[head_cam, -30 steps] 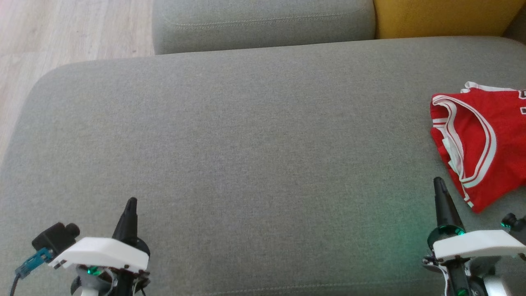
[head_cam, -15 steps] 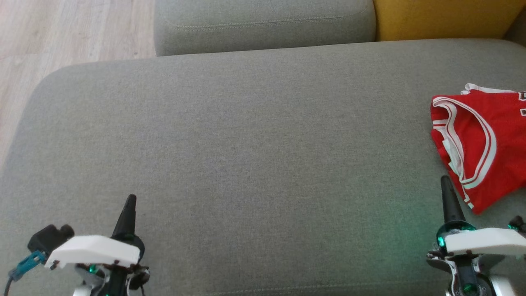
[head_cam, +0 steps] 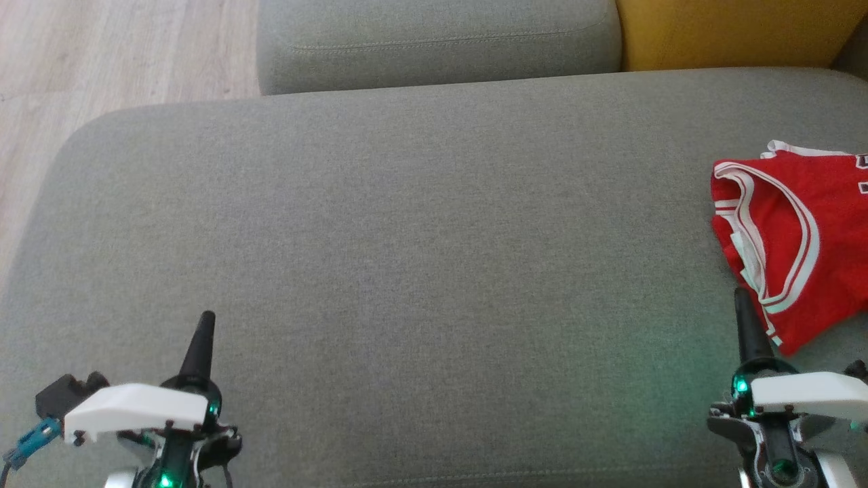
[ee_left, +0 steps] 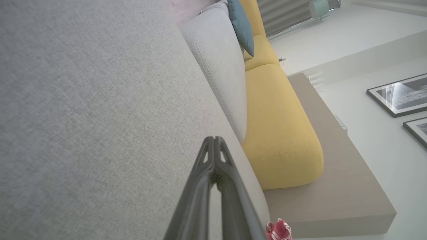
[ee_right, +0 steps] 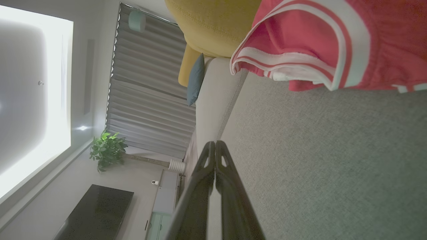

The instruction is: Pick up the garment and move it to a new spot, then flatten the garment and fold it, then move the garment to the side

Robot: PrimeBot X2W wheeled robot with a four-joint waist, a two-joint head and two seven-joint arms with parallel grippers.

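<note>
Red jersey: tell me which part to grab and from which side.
Grip the red jersey by its white-trimmed edge, which faces the bare gray cushion and lifts in a loose lip. It is likely best taken from that open side with the right gripper, which is nearest. Its fingers are shut and must open first.
</note>
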